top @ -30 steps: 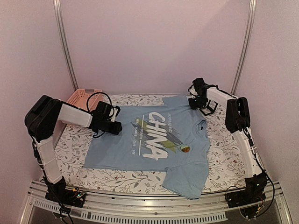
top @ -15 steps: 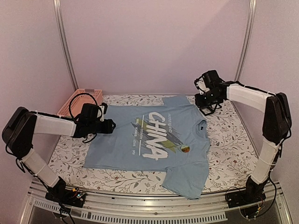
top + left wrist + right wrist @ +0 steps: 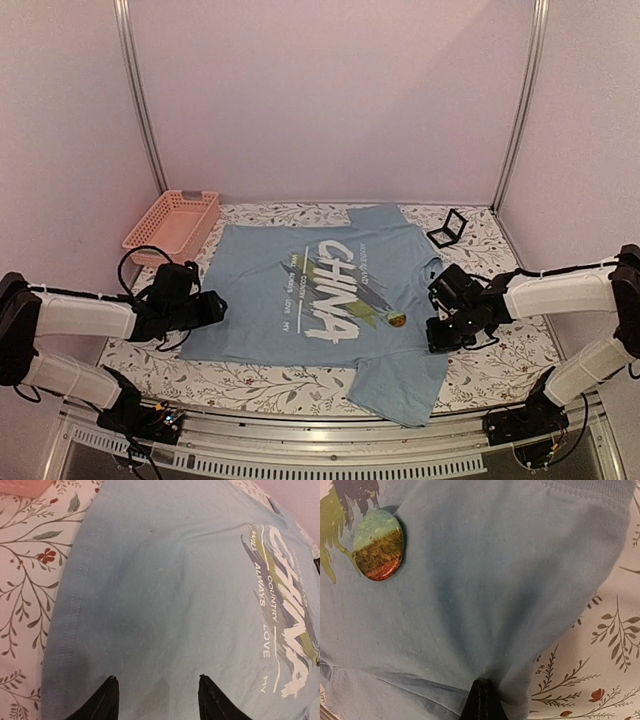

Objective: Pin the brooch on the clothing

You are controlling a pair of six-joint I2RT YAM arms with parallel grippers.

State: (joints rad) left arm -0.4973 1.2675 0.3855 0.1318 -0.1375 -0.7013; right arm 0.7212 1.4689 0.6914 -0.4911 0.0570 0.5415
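**Mia:** What do the 2 arms do down here?

**Ben:** The left gripper (image 3: 156, 681) hangs over the left edge of the shirt (image 3: 165, 595). Its 2 black fingers (image 3: 109, 695) stand apart. Nothing is between them.

**Mia:** And the other one?

**Ben:** The right gripper (image 3: 481, 684) is squeezed tight, with its fingers pressed together. Its tip is over the right edge of the shirt, next to the flowery table cloth (image 3: 600, 645). It touches the shirt.

**Mia:** Where is the brooch?

**Ben:** The brooch (image 3: 378, 545) lies on the chest of the shirt, just past the end of the big white letters. It is near the right gripper. It is round, blue on top, brown in the middle and red at the bottom.

**Mia:** What is far back?

**Ben:** A small black case (image 3: 447, 228) sits on the table past the shirt. A pink basket (image 3: 172, 222) sits at the far left.
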